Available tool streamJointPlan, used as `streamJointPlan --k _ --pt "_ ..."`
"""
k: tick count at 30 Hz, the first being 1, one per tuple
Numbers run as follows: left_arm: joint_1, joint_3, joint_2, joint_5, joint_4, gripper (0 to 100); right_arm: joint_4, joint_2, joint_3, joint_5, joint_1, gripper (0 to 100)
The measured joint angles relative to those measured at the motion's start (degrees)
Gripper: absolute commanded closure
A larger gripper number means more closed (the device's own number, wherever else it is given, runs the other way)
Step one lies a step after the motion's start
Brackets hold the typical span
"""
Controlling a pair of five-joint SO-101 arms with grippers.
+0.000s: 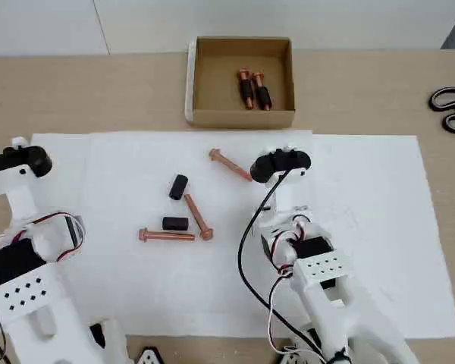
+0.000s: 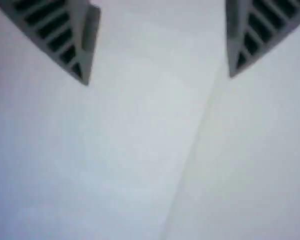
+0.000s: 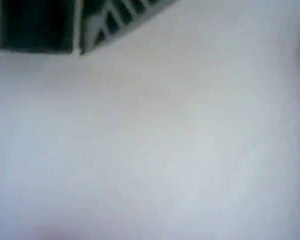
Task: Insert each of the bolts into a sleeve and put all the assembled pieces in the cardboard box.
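Note:
Three copper bolts lie loose on the white sheet point(image 1: 364, 227): one point(image 1: 229, 164) just left of my right gripper point(image 1: 280, 163), one point(image 1: 198, 216) slanted in the middle, one point(image 1: 167, 235) lying flat below it. Two black sleeves point(image 1: 178, 186) point(image 1: 175, 223) rest beside them. The cardboard box point(image 1: 201, 83) at the back holds two bolts in sleeves point(image 1: 254, 89). My left gripper point(image 1: 15, 163) sits at the sheet's left edge; in the left wrist view it point(image 2: 157, 75) is open over bare sheet. In the right wrist view my right gripper point(image 3: 77, 47) holds a black sleeve.
Black scissors point(image 1: 451, 108) lie on the wooden table at the far right. Wide bare stretches of sheet lie to the right of my right arm and between the left arm and the loose parts.

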Motion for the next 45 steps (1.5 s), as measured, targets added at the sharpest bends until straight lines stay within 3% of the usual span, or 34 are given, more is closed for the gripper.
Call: streamJointPlan --k 7,16,20,25,29,32,37,42,45 --pt "0.0 0.0 0.0 0.0 0.0 83 1.41 -5.71 0.0 0.0 -0.35 82.2" --pt "0.0 -0.62 0.0 0.0 0.97 83 18.9 -7.82 -12.4 0.18 -0.26 82.2" --pt "0.0 -8.44 1.49 -0.09 5.54 83 27.16 -7.82 -20.92 0.35 -0.35 82.2" --pt "0.09 -22.33 13.54 -0.09 13.19 83 34.37 -7.82 -30.68 3.25 -0.26 82.2" --pt "2.9 -33.41 27.08 0.35 20.48 83 36.57 -4.75 -37.45 4.4 -0.35 82.2" --pt "6.68 -36.57 33.32 3.43 21.45 83 39.56 1.93 -41.49 4.48 0.62 82.2" --pt "12.4 -37.8 33.93 4.75 22.07 83 48.44 12.31 -46.68 4.48 3.25 82.2" --pt "13.1 -37.8 33.58 5.1 22.07 83 58.11 10.55 -49.76 4.48 6.15 82.2" --pt "13.45 -37.8 33.41 5.19 22.07 83 57.41 8.35 -49.85 4.48 8.97 82.2"
